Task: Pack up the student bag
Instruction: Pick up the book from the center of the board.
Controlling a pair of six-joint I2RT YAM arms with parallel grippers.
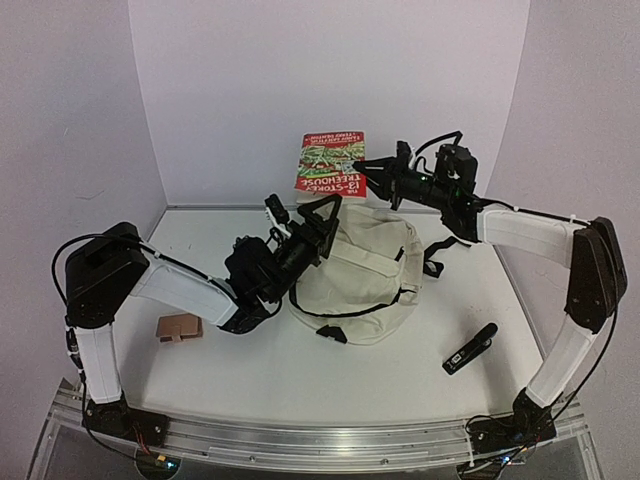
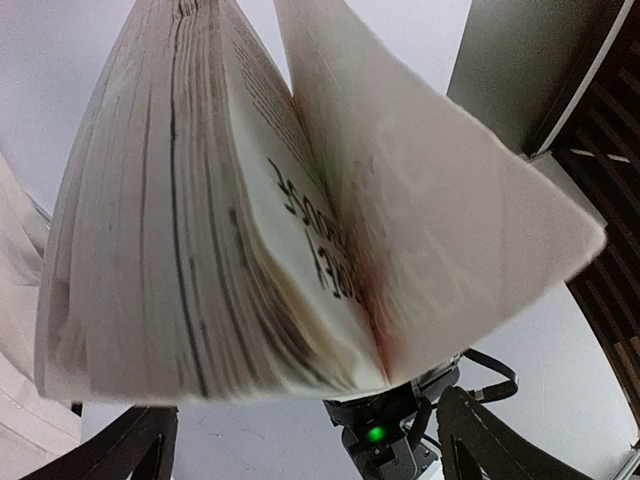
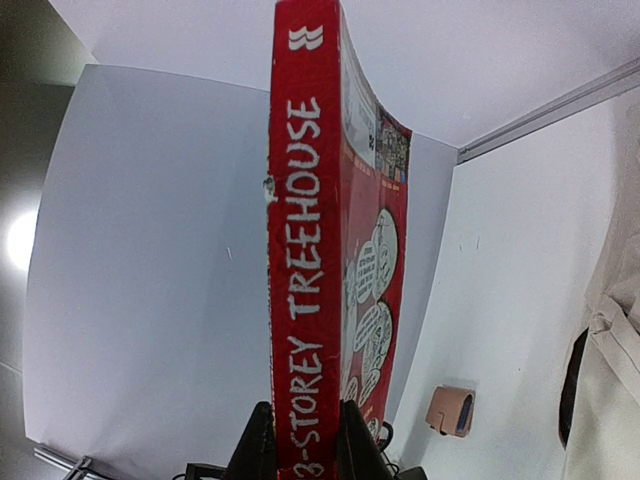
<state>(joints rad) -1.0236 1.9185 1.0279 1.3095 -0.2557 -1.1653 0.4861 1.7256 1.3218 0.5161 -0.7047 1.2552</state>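
While my right gripper (image 1: 372, 172) pinches the red paperback book (image 1: 331, 160) at its spine, upright over the far edge of the cream fabric student bag (image 1: 365, 275), I see my left gripper (image 1: 322, 212) spread wide at the bag's left side; the bag lies mid-way across the white desk (image 1: 300, 370).

This is looking like a robotics lab: plain white panel walls (image 1: 330, 70) are boxing in a flat white tabletop (image 1: 380, 385), and a silver aluminium rail (image 1: 320, 435) is carrying the black-and-white left arm (image 1: 180, 290) and right arm (image 1: 525, 235).
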